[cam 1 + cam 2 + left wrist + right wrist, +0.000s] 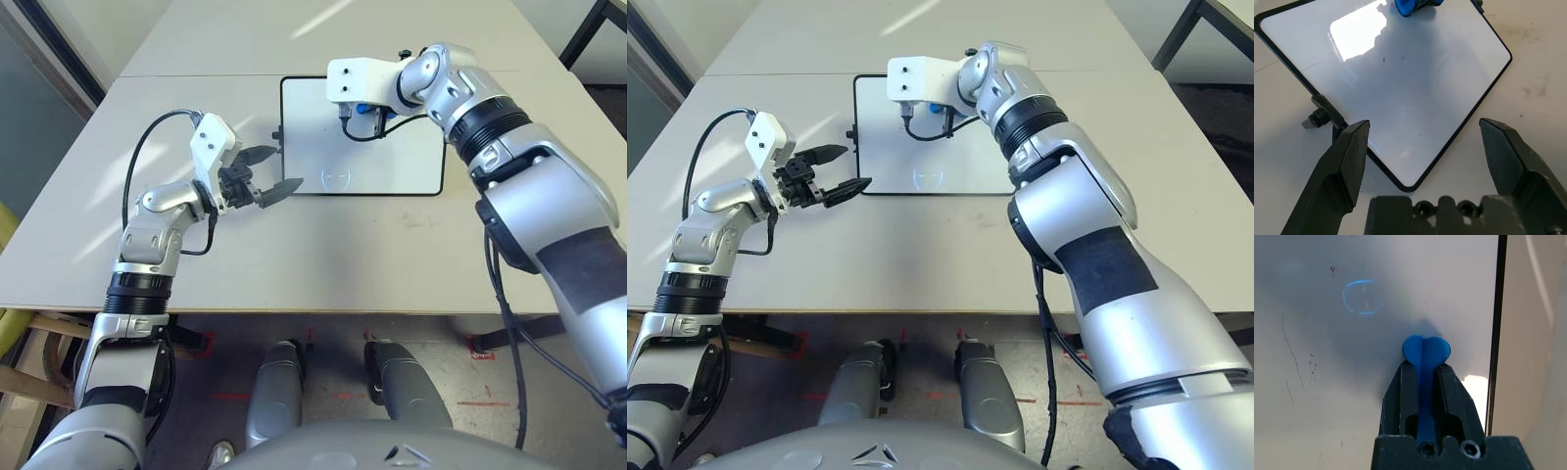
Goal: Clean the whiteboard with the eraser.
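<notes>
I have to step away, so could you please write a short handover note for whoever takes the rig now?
Right gripper: shut on the eraser, over the far part of the whiteboard.
Left gripper: open, empty, at the whiteboard's near left corner.
Whiteboard lies flat on the table.
Done: eraser picked up and brought to the board.
Left: small dark specks remain to wipe.

White whiteboard [392, 162] (black frame, faint bluish reflection); bright blue eraser [1425, 352].
</notes>
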`<act>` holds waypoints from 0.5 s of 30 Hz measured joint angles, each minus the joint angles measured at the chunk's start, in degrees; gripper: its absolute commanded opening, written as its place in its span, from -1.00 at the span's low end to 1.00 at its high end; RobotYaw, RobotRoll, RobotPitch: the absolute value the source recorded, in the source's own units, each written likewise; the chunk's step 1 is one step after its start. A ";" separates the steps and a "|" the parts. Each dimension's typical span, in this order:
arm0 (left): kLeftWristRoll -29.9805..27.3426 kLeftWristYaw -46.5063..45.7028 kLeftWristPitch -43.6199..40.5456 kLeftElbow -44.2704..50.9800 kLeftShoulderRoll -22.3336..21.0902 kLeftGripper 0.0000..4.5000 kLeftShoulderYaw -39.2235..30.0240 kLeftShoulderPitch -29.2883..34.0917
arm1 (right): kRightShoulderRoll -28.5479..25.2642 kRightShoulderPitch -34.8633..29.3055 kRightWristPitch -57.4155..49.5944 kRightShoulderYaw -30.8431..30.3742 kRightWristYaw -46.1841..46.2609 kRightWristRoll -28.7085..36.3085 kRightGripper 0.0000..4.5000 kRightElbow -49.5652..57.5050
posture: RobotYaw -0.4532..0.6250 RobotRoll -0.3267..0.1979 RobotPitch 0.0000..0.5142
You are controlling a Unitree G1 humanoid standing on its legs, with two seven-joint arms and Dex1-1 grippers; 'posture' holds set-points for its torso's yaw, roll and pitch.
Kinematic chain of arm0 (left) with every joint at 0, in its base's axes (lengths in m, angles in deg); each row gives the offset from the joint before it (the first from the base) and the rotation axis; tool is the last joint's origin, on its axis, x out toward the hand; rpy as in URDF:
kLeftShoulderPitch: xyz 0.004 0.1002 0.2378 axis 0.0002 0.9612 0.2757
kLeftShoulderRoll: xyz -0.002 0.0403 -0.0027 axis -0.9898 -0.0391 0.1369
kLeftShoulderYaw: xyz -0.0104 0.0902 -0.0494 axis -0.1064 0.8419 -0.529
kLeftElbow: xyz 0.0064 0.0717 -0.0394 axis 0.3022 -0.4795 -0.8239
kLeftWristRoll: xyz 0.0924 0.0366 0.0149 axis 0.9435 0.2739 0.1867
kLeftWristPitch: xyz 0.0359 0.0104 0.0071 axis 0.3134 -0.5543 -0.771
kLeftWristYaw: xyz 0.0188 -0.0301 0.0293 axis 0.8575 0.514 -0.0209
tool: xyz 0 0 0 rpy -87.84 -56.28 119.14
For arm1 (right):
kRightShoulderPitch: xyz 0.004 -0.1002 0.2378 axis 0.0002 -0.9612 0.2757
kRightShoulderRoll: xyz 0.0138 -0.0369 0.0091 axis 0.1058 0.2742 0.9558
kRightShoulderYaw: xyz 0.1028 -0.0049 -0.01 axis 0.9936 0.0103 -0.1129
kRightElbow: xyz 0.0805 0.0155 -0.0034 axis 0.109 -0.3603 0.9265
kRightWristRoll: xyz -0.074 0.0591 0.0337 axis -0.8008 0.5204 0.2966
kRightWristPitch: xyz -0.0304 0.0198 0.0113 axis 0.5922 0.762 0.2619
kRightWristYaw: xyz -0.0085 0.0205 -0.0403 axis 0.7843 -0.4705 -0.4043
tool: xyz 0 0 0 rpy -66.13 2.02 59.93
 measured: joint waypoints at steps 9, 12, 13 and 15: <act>0.01 0.00 0.00 -0.08 0.00 1.00 0.00 -0.02 | -3.91 -1.14 0.52 -1.22 -0.57 -1.09 -0.91 0.14 | -0.35 0.25 -0.47; 0.01 0.02 0.00 -0.10 0.00 1.00 0.00 -0.07 | -4.49 -1.32 0.57 -1.25 -0.60 -1.25 -0.91 0.14 | -0.35 0.25 -0.47; 0.01 0.04 0.00 -0.11 0.00 1.00 0.00 -0.09 | -4.53 -1.33 0.57 -1.23 -0.60 -1.25 -0.91 0.14 | -0.35 0.25 -0.47; 0.01 0.12 0.01 -0.13 0.00 1.00 0.01 -0.21 | -4.50 -1.33 0.56 -1.03 -0.66 -1.20 -0.91 0.17 | -0.35 0.25 -0.47</act>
